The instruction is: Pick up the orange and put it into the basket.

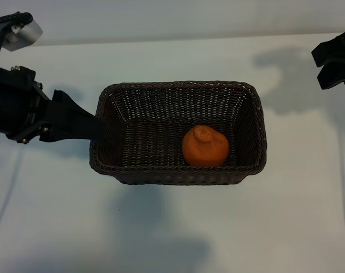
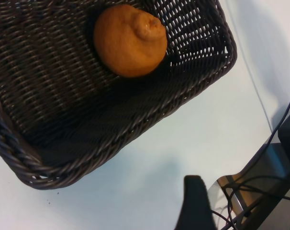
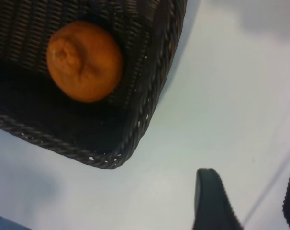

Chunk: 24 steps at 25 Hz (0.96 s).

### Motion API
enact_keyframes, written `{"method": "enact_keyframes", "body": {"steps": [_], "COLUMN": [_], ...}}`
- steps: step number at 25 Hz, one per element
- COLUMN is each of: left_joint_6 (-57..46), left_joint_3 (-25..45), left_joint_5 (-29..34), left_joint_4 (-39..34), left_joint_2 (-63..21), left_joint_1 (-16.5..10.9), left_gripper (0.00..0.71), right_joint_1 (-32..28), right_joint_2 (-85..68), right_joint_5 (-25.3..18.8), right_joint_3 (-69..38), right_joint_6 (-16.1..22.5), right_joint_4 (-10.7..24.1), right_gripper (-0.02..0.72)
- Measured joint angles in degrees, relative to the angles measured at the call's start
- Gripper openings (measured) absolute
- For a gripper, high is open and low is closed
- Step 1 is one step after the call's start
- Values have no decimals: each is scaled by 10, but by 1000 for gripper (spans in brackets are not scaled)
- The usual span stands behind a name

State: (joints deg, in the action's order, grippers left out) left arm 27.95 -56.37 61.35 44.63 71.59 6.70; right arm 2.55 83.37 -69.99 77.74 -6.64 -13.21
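Resting inside dark brown woven wicker basket, near its right end: bright dimpled orange, knob up. Placement step judged done. Right gripper well clear, fingers apart, empty. Left gripper against basket's left wall, open. Next: park arms.

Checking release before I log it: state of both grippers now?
Left gripper: open, empty, at the basket's left end.
Right gripper: open, empty, off past the basket's right end; orange lies in the basket.

White table (soft grey shadows) under even light.
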Motion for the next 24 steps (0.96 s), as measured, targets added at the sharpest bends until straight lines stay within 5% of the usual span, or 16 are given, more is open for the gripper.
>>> {"method": "enact_keyframes", "body": {"steps": [24], "left_joint_6": [2], "left_joint_3": [0], "left_joint_5": [0], "left_joint_4": [-1], "left_joint_2": [0], "left_joint_1": [0], "left_gripper": [542], "right_joint_1": [0], "right_joint_2": [0], "right_joint_5": [0], "right_joint_3": [0], "right_joint_6": [0], "right_joint_4": [-1], "right_gripper": [367]}}
